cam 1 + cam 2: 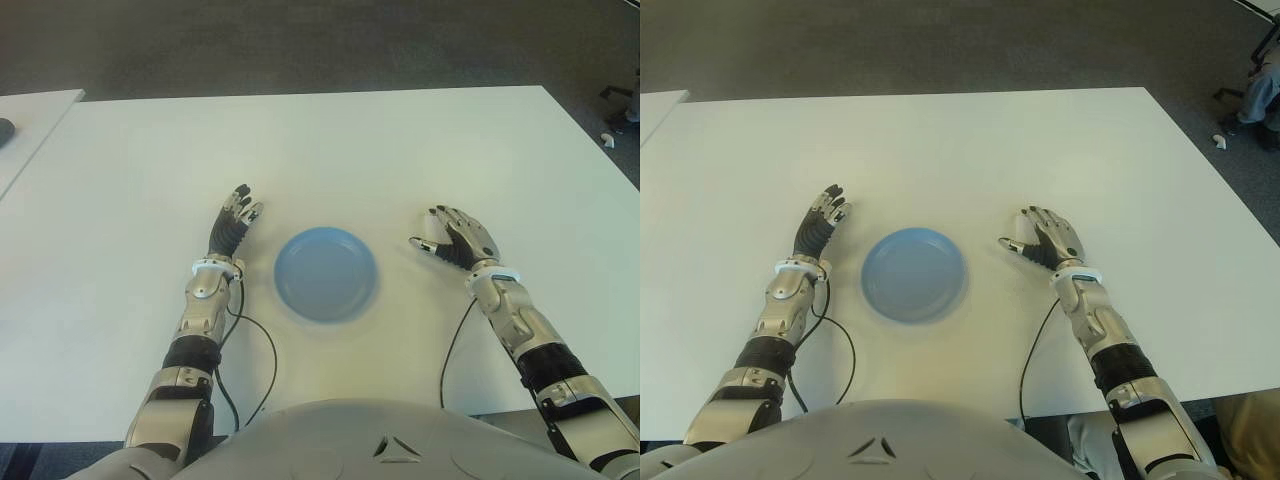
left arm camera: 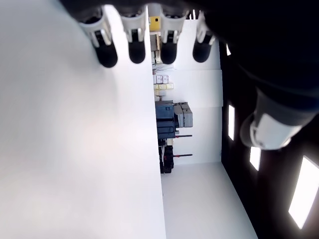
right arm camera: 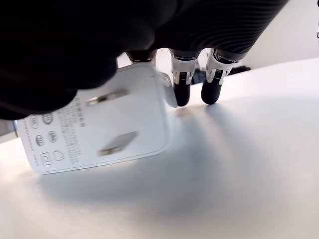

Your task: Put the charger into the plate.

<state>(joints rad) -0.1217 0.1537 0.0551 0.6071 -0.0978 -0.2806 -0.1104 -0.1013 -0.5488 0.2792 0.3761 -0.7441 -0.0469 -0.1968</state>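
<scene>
A white charger [image 3: 99,124] with two metal prongs lies under my right hand [image 1: 450,240], just right of the empty blue plate [image 1: 325,273]. That hand sits low at the table, and its thumb and fingers [image 3: 182,92] are spread open by the charger. In the left eye view only a small white part of the charger [image 1: 428,247] shows by the thumb. My left hand [image 1: 235,225] shows to the left of the plate with its fingers [image 2: 137,47] stretched out straight and holding nothing.
The white table [image 1: 400,150] reaches far beyond the plate. A second table [image 1: 30,120] stands at the left across a gap. Thin black cables [image 1: 265,370] trail from both wrists toward the front edge. Dark floor lies behind.
</scene>
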